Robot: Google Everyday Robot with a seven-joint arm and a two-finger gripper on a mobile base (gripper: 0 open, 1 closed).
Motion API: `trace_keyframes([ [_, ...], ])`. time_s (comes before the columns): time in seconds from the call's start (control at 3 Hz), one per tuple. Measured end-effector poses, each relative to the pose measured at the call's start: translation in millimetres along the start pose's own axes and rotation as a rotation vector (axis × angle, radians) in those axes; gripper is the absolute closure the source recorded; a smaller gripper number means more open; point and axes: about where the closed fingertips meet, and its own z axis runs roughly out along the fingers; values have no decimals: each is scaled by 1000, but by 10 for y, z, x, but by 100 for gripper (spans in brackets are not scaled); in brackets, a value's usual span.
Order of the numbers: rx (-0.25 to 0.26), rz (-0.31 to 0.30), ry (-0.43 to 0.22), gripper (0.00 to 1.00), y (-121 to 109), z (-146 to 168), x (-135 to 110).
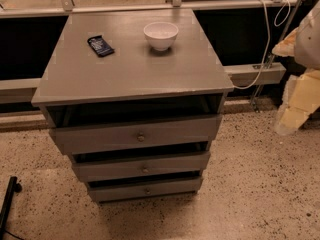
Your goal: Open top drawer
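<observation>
My arm (300, 91) is way over at the right edge of the view. It looks like pale cream and white blocks, and the edge cuts part of it off. The top part sits high, about level with the tabletop (75, 79). The lower part slants down and to the left, toward the speckled floor (260, 184). My jaws are somewhere in that pale shape at the right edge. They are wide open and hold nothing. My arm is well apart from the grey cabinet and touches none of it.

The top drawer (100, 136) is right under the tabletop, in the middle of the view. It has a long plain grey front and one small round knob (141, 137) in the middle. A dark gap shows above its front.

Under it is the middle drawer (110, 168), and under that the bottom drawer (115, 190). Each of them has a dark gap above it too.

On the tabletop a white bowl (160, 35) stands upright near the back. A small dark blue packet (100, 45) lies flat to the left of it, and the two do not touch. A white cable (266, 44) hangs behind the cabinet on the right.
</observation>
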Motion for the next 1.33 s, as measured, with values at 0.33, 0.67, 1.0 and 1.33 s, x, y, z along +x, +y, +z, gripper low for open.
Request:
trace_keyframes([
  [0.33,4,-2,-4,0,-1,22,-7],
  [0.67,51,-20,-48,0,-10,273,-88],
  [1.0,112,-114,-73,0,154,734,-63],
  [1.33,134,-105,-82,0,84,703,-105],
])
